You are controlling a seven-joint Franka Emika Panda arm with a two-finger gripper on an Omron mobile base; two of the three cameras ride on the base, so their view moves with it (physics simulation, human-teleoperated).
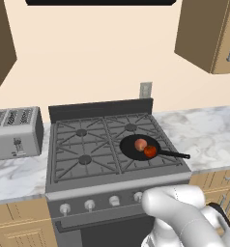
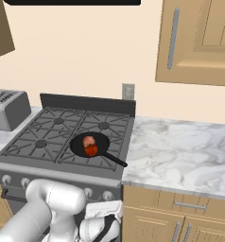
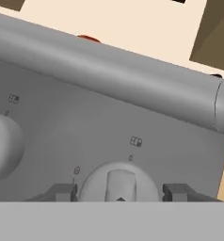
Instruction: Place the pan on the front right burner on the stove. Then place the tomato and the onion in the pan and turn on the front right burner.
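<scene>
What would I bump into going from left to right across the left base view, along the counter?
Toaster → stove → onion → tomato → tip of the pan handle → marble counter.

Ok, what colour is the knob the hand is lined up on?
Silver-grey, like the panel behind it; the knob shows best in the hand view, between the hand's fingertips.

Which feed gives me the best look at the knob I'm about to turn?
The hand view: the knob sits close up between the two fingers, its ridge visible. In the left base view the arm hides it; the right base view shows two small knobs right of the arm, which one it is unclear.
</scene>
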